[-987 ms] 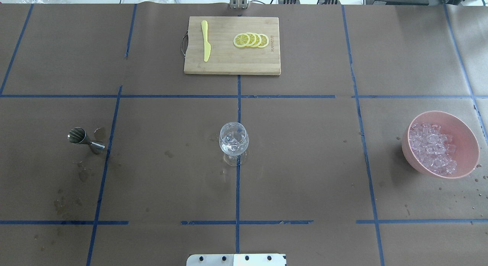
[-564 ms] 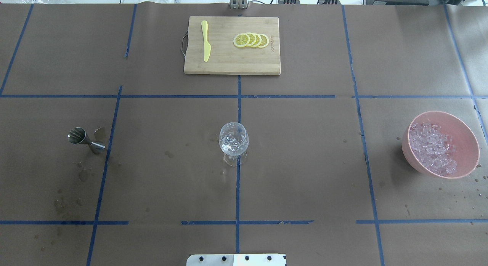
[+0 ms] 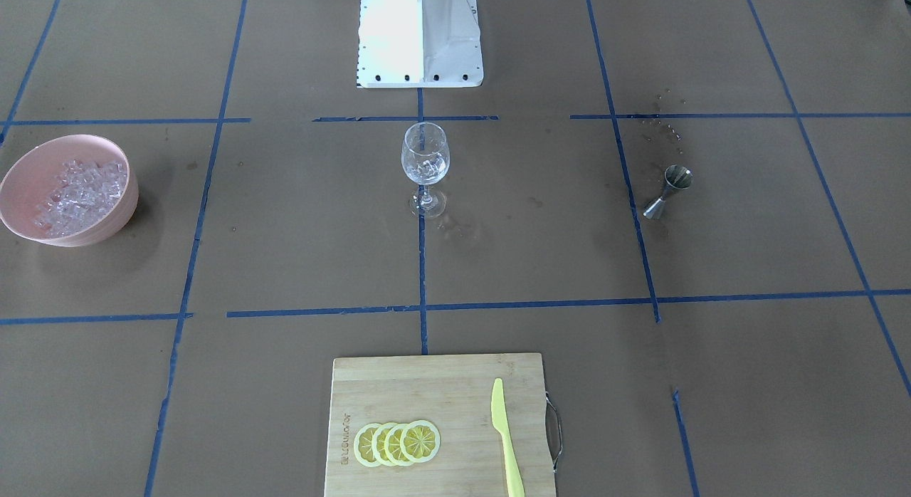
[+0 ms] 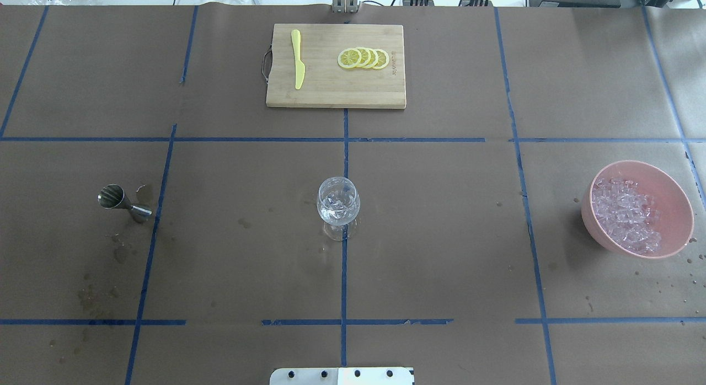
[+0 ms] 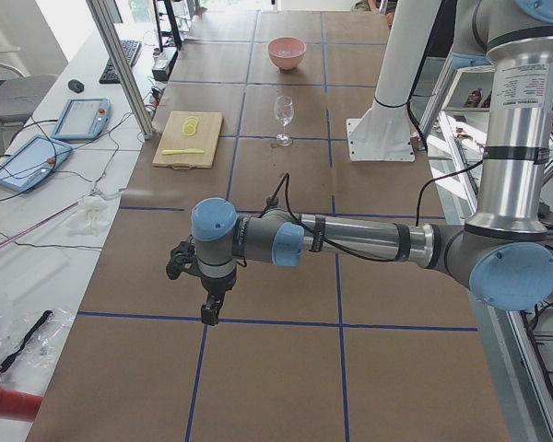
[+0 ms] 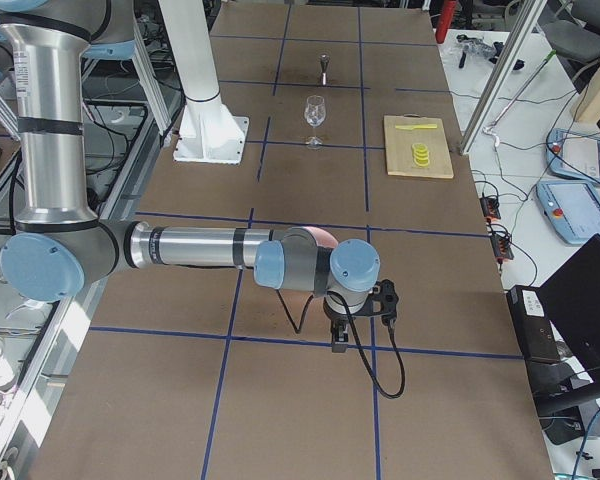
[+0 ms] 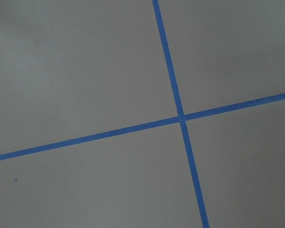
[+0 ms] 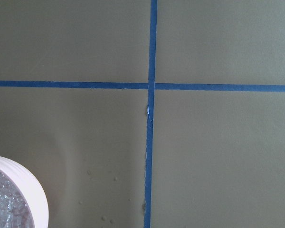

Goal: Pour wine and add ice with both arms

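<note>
Both left gripper (image 5: 208, 314) and right gripper (image 6: 338, 341) hang above table (image 5: 276, 387) (opening unclear).

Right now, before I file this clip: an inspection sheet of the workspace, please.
Surface: brown paper table with blue tape grid and wet spots.
Job's things: pink bowl heaped with ice; wine glass upright at centre, cubes inside; jigger upright.
Clutter: cutting board with yellow knife and lemon slices.
Grippers: left gripper and right gripper over bare table; open or shut cannot be told.
Cables: black cable at the right wrist.
Surroundings: teach pendants and keyboard on a side bench.
</note>
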`<state>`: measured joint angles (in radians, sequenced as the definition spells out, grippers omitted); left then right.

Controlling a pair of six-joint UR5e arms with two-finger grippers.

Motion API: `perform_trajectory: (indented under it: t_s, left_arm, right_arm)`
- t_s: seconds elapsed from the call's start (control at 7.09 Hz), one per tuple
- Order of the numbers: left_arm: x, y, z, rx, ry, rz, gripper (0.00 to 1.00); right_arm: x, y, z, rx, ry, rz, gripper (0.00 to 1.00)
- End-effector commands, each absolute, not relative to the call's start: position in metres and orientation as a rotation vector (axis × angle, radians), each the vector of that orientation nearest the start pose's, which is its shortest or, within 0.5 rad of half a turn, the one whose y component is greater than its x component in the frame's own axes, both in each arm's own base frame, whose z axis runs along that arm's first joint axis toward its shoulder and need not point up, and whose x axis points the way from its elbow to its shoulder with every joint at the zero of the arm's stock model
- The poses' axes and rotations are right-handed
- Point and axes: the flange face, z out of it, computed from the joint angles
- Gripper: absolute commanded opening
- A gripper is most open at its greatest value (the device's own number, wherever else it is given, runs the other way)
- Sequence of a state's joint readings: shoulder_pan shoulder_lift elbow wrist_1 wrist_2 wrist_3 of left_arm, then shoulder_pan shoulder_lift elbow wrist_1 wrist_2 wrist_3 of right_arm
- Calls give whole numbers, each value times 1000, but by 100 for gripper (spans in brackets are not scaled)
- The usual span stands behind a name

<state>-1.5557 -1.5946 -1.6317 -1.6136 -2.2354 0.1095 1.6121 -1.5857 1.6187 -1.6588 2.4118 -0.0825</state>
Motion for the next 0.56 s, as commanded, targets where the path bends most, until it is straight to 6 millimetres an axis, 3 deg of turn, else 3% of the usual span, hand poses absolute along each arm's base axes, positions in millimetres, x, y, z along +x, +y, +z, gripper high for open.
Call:
perform_trajectory:
  t_s: [0.0, 0.42]
  left_arm:
    - [-60, -509, 621, 105, 715, 137, 100]
    - [-56, -497, 645, 50, 782, 111, 100]
  right_arm:
    - [79, -481, 644, 9, -843, -5, 100]
    - [79, -486, 644, 6, -844, 7, 100]
